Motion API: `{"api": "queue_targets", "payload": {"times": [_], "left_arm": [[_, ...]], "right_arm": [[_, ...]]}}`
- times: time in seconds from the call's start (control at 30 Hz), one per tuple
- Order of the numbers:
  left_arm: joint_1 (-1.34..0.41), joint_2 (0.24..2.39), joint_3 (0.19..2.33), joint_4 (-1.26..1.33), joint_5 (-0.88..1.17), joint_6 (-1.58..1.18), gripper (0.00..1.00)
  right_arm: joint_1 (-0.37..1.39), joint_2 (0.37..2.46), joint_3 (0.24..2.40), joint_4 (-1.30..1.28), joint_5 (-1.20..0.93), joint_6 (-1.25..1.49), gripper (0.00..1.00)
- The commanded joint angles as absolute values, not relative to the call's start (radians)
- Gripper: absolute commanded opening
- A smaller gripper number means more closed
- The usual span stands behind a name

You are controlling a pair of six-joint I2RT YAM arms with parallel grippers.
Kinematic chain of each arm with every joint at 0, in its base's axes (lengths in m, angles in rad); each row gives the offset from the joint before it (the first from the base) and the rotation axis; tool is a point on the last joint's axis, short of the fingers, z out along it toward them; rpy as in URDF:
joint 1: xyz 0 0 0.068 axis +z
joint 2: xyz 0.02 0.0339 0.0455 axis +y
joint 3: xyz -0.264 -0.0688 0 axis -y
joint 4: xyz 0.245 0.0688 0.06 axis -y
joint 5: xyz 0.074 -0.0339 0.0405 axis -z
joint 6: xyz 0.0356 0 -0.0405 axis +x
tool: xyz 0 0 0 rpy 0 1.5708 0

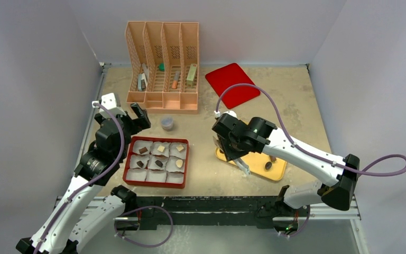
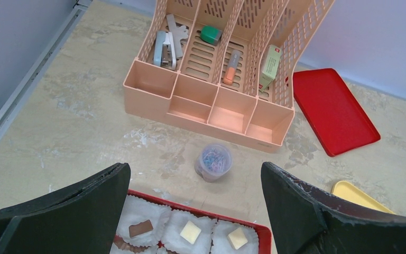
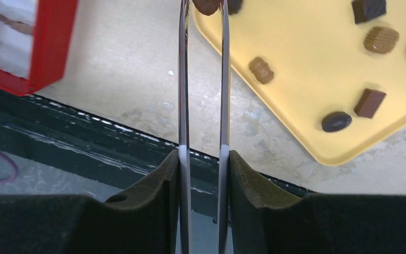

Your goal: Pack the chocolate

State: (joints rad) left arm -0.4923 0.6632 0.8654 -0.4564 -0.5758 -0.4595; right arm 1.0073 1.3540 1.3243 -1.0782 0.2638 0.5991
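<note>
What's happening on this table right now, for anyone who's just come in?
The right gripper holds tongs, whose tips pinch a brown chocolate at the yellow tray, where several more pieces lie. The red box beside it has six paper cups filled; its near row looks empty. The left gripper hangs open by the box, holding nothing.

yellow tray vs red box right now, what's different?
The red box is divided into cells lined with white paper cups, one chocolate per filled cell; yellow tray is flat, undivided, its chocolates loose. The red box has raised walls; yellow tray only a low lip. Both hold chocolates.
</note>
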Motion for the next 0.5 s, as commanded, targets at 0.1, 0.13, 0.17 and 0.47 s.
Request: {"api": "queue_targets", "payload": {"times": [0.1,0.13,0.17,0.47], "left_arm": [[-0.495,0.646,0.919,-0.414,-0.599,-0.443,0.94],[-0.496,0.646,0.92,-0.414,-0.601,-0.443,0.94],[-0.496,0.645,0.921,-0.414,-0.603,-0.442,0.94],[-0.495,0.627,0.937,-0.439,-0.618,-0.456,0.94]], "right_arm": [[1.031,1.336,1.421,-0.937,0.159,0.512,0.22],[1.044,1.346,1.435,-0.93,0.153,0.504,0.22],[1.058,1.358,1.45,-0.923,0.149,0.495,0.23],[1.181,1.491,1.554,-0.872,0.063,0.422,0.23]]}}
